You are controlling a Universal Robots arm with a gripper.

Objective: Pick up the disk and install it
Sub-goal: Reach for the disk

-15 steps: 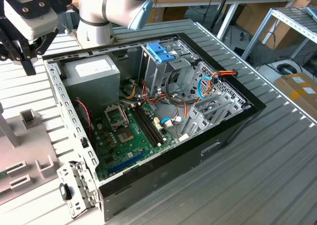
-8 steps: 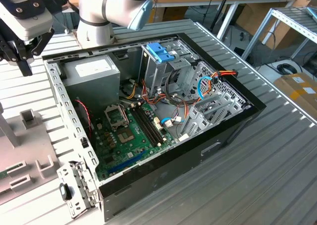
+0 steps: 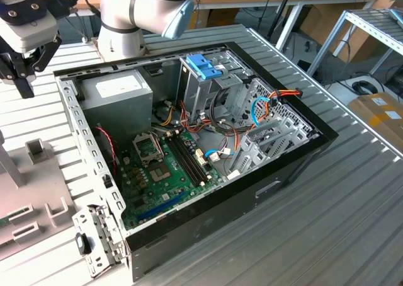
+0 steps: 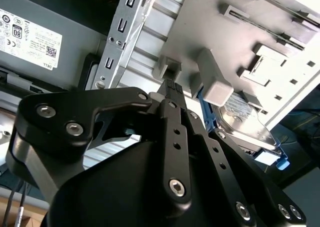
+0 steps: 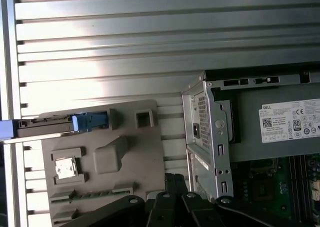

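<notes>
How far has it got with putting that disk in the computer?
Nothing looks done yet: the disk sits in the grey holder beside the case. In hand: the gripper hangs above that holder, near the disk, not holding it. Left: lifting and installing it.

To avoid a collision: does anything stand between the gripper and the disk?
Yes. In the second wrist view a grey block on the plate stands between the gripper and the disk.

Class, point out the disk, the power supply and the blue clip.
disk (image 4: pixel 246 121): second wrist view, silver top face.
power supply (image 3: pixel 118 100): exterior view, grey top face.
blue clip (image 3: pixel 204 66): exterior view, its middle.
</notes>
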